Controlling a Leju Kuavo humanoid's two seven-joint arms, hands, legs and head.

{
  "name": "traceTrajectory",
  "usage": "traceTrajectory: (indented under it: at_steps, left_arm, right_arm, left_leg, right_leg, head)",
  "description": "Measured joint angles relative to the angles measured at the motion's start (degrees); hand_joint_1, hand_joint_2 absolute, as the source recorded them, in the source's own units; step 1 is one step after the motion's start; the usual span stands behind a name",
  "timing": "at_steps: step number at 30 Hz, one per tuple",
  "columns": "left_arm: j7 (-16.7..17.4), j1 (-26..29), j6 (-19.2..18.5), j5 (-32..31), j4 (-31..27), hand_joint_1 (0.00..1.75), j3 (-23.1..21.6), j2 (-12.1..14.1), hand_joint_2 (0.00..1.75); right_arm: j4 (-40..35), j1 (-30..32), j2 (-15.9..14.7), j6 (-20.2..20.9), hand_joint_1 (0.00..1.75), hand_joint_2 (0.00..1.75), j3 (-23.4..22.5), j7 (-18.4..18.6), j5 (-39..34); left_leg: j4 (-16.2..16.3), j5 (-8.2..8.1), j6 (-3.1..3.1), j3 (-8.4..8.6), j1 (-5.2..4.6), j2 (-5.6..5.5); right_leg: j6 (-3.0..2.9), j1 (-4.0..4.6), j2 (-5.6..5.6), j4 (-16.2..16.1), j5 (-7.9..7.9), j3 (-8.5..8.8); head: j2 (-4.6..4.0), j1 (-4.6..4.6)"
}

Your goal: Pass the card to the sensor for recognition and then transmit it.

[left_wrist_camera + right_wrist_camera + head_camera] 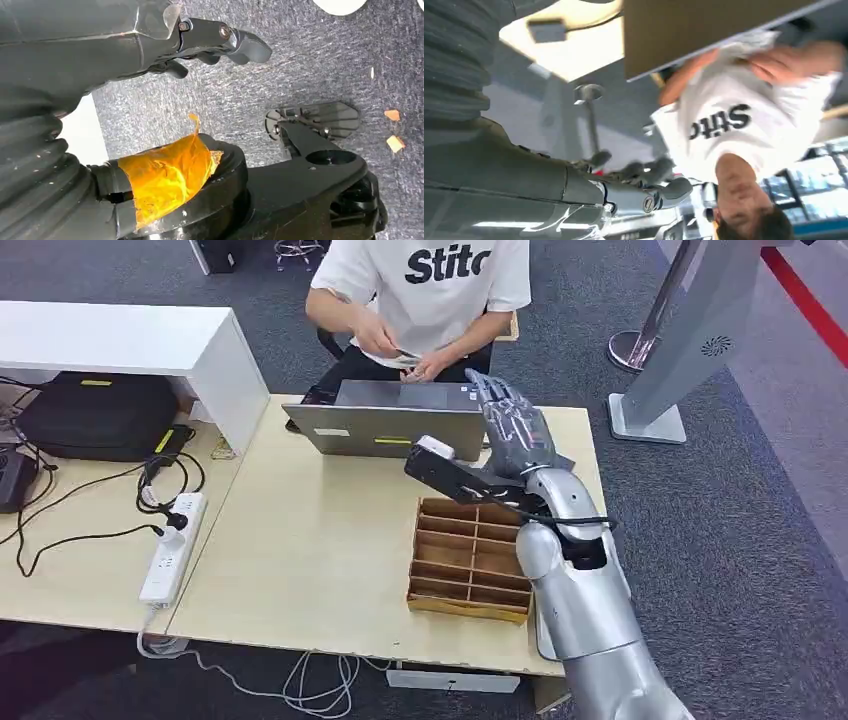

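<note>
laptop [385,418], wooden divider tray [470,558], pwr strip [172,546]

Right arm raised forward, right hand [517,425] open, fingers extended, empty. Left hand [210,42] hangs, fingers loosely apart.

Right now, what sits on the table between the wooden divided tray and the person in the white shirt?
In the head view, an open grey laptop lies between the wooden divided tray and the seated person; the raised right robot hand overlaps its right end.

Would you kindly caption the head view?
Right hand raised open beside the laptop, toward the seated person.
</note>
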Motion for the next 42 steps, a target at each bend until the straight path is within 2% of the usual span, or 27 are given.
traceTrajectory:
  at_steps: [5,7,12,16,24,28,33,42]
  left_arm:
    - [-0.15,0.01,-0.24,2.22,0.00,0.00,1.26,0.07,1.75]
    - [-0.22,-0.01,-0.42,2.79,0.00,0.00,1.83,0.11,1.75]
    - [-0.55,0.01,-0.52,3.54,0.00,0.00,2.88,0.33,1.75]
    - [-0.52,0.03,-0.17,3.95,0.00,0.00,3.37,0.39,1.75]
    - [-0.48,0.01,-0.02,4.24,0.00,0.00,4.06,0.39,1.75]
    - [-0.54,0.01,-0.02,4.26,0.00,0.00,4.17,0.39,1.75]
    - [-0.55,0.01,-0.02,4.15,0.00,0.00,4.20,0.39,1.75]
    - [-0.66,0.01,-1.14,3.47,0.00,0.00,4.20,0.44,1.75]
  right_arm:
    - [-10.78,7.86,0.18,4.60,0.00,1.75,0.96,-3.75,-17.44]
    - [-12.87,11.29,-0.18,5.01,0.00,1.75,2.37,-5.69,-24.11]
    - [-15.53,19.11,-2.95,3.07,0.00,1.75,7.56,-9.47,-30.78]
    - [-16.89,24.12,-5.29,-3.20,0.00,1.75,11.32,-10.48,-25.15]
    - [-17.67,27.47,-7.72,-5.33,0.00,1.75,15.48,-10.63,-21.56]
    - [-16.54,28.60,-8.52,-8.04,0.00,1.75,17.39,-11.53,-19.00]
    - [-14.12,28.83,-9.49,-15.58,0.00,1.75,20.19,-7.33,-5.09]
    - [-7.88,28.64,-10.19,-23.03,0.00,1.75,24.07,-2.12,8.39]
  left_leg:
    - [-0.01,-0.05,0.00,-0.01,0.00,0.00]
    - [-0.01,-0.08,-0.05,0.00,0.00,0.01]
    - [-0.01,-0.07,-0.05,-0.01,0.01,0.01]
    - [-0.01,-0.08,-0.05,-0.02,0.01,0.01]
    - [-0.01,-0.07,-0.05,-0.01,0.01,0.03]
    - [-0.01,-0.07,-0.05,-0.01,0.02,0.03]
    - [-0.01,-0.07,-0.05,-0.01,0.02,0.03]
    - [-0.01,-0.07,-0.05,-0.01,0.02,0.03]
  right_leg:
    - [-0.01,0.00,0.01,-0.01,-0.07,-0.01]
    - [-0.02,0.00,0.02,-0.01,-0.07,-0.02]
    - [-0.02,0.01,0.01,-0.02,-0.07,-0.02]
    - [-0.02,0.01,0.02,-0.02,-0.07,-0.01]
    - [-0.02,0.01,0.02,-0.02,-0.07,-0.01]
    - [-0.02,0.01,0.01,-0.02,-0.07,-0.01]
    - [-0.02,0.01,0.02,-0.02,-0.07,-0.01]
    - [-0.02,0.01,0.01,-0.02,-0.07,0.00]
  head:
    - [0.00,0.00]
    - [0.00,0.00]
    - [0.00,-0.02]
    - [0.00,0.00]
    - [0.00,0.00]
    - [0.00,0.00]
    - [0.00,0.00]
    - [0.00,0.00]
